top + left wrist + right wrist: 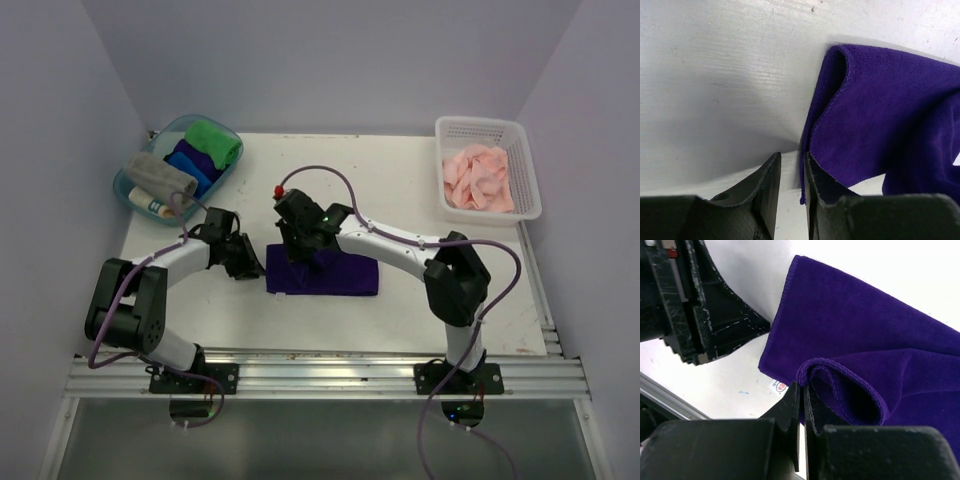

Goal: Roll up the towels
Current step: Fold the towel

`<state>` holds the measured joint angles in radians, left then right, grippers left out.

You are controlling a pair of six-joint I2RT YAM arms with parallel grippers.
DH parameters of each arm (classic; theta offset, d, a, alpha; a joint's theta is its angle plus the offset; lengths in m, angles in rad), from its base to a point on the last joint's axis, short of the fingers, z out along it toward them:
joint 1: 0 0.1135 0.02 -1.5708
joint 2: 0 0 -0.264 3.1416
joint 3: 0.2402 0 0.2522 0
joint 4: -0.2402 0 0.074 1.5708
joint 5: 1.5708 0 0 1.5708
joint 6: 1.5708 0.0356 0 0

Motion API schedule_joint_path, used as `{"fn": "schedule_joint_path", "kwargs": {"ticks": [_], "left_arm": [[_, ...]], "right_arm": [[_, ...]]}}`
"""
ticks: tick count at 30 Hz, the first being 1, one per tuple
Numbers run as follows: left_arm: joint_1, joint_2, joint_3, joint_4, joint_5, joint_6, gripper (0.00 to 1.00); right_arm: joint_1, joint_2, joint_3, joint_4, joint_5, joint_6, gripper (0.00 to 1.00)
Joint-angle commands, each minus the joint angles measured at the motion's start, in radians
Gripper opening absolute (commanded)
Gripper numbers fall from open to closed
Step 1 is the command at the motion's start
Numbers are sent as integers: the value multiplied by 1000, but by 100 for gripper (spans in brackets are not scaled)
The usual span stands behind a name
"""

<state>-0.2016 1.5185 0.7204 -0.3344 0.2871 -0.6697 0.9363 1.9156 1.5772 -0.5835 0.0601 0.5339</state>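
Purple towel [322, 272] lies flat by the middle of the table. Right gripper [802, 390] pinches its lifted hem; left gripper [792, 162] hovers beside, jaws slightly parted, empty. Best to tuck the hem under evenly and roll tight.

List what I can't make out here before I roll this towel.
Top view: right tool fingertips, hidden under its own wrist.
Left wrist view: purple towel far end, cut off by the right frame edge.
Right wrist view: towel label, too small to read.
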Motion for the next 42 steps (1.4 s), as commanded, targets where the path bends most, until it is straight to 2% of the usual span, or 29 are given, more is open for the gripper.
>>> {"fn": "schedule_joint_path", "kwargs": {"ticks": [1,9,12,13,15,18,21,22,25,27,29,30,31,34,37,42], "left_arm": [[-1,16,-35,28,-6,7,29],[-1,9,-36,23,-20,5,29],[-1,-1,-38,17,-26,2,29],[-1,-6,-36,12,-29,2,29],[-1,-23,-30,-5,-43,2,29],[-1,-58,-19,-37,-71,2,29],[1,-102,-4,-72,-111,2,29],[1,-115,-1,-87,-129,4,29],[-2,-178,7,-77,-143,24,31],[-13,-228,34,-69,-160,53,38],[-94,-244,103,-78,-247,88,44],[-169,-239,131,-86,-279,102,56],[-200,-230,157,-91,-314,119,61],[-268,-158,232,-92,-293,202,70],[-305,-124,278,-83,-256,265,70],[-318,-35,326,-91,-233,297,65]], "right_arm": [[9,34,59,-9,-25,0,0],[16,120,116,7,-42,6,0],[19,141,148,7,-49,2,35],[18,141,161,5,-46,-3,49],[18,132,205,-13,-26,-23,56],[13,70,210,2,42,-47,56],[-8,-24,135,40,98,-54,48],[-19,-50,106,51,99,-52,42],[-59,-104,-2,62,103,-48,33],[-86,-125,-86,60,96,-31,28],[-120,-164,-146,73,77,-2,24],[-132,-180,-202,86,67,4,23],[-142,-197,-229,89,66,14,23],[-186,-277,-318,94,86,24,24],[-221,-351,-381,70,116,15,29],[-264,-444,-465,53,136,23,31]]}}
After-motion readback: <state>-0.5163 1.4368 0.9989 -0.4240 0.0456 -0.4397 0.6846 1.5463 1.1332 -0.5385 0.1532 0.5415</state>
